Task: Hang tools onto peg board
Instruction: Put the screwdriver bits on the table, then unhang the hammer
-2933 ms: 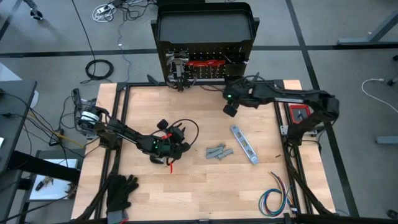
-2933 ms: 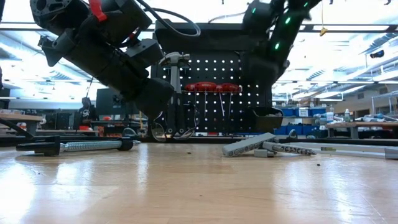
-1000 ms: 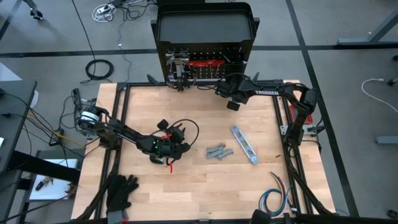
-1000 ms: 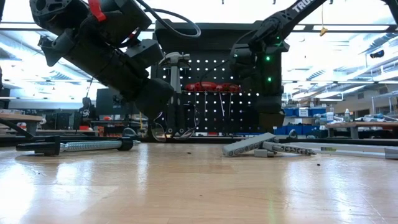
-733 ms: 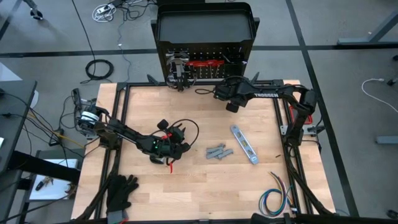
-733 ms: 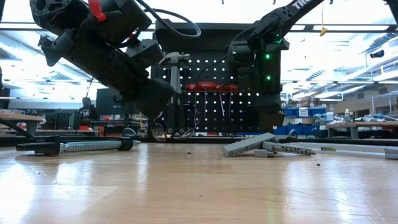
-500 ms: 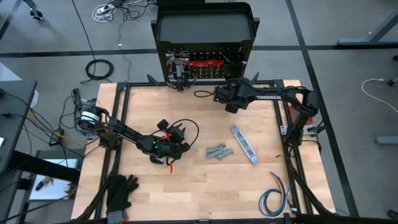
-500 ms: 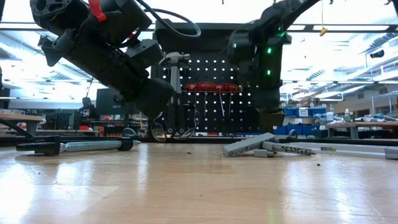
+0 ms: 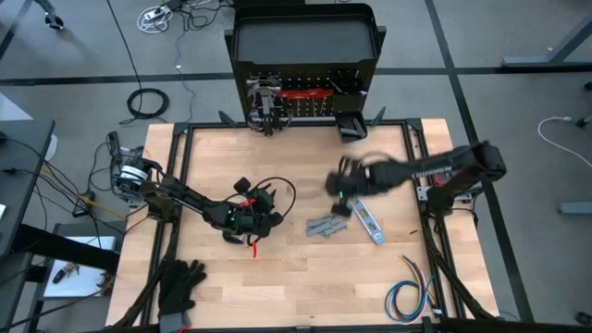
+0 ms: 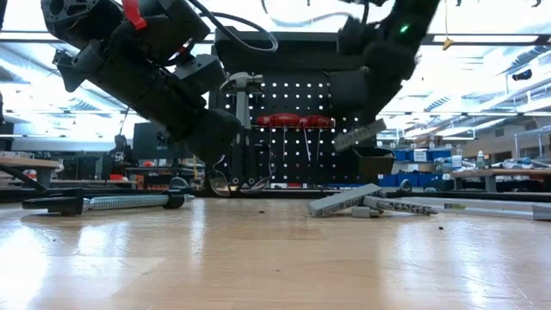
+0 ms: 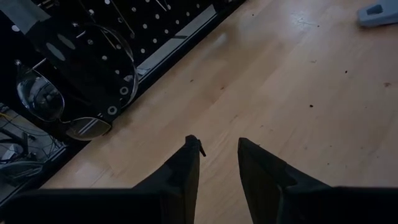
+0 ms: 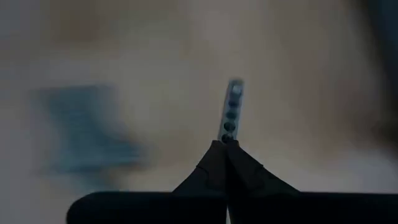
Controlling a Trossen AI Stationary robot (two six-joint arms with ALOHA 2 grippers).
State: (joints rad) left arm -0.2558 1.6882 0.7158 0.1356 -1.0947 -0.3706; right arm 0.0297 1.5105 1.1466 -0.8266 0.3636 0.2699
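A workshop or robotics lab: a wooden counter [image 9: 296,277] in a black metal frame stands on a grey concrete floor [image 9: 83,46] strewn with coiled cables [image 9: 146,103]. An upright black peg board [image 10: 297,129] carries hung tools. Beyond it, the low view shows long ceiling lights, workbenches and shelves with blue bins [image 10: 417,155]
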